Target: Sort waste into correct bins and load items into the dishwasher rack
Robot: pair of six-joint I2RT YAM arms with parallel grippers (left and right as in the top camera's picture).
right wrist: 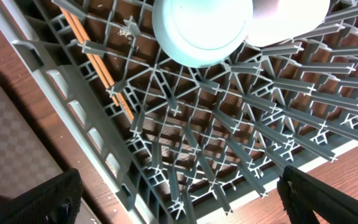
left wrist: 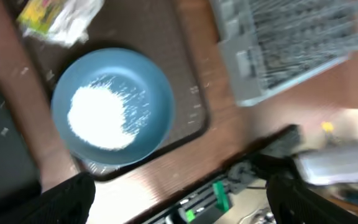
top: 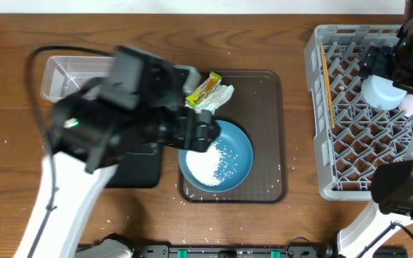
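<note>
A large blue plate (top: 224, 159) holding a heap of white rice (top: 214, 166) sits on the brown serving tray (top: 267, 122). The yellow-green wrapper (top: 203, 89) and the white tissue (top: 219, 98) lie at the tray's back. My left gripper (top: 199, 132) hovers over the plate's left rim; in the left wrist view it (left wrist: 182, 202) is open and empty, with the plate (left wrist: 148, 81) and rice (left wrist: 101, 118) ahead. My right gripper (right wrist: 179, 199) is open and empty above the grey rack (top: 321, 122). The rack holds a light blue bowl (right wrist: 201, 28), a white cup (right wrist: 291, 18) and the chopsticks (right wrist: 98, 65).
A clear tub (top: 63, 75) stands at the back left. A black tray (top: 138, 172) lies left of the serving tray, mostly under my left arm. Loose rice grains are scattered on the table near the front edge (top: 214, 240).
</note>
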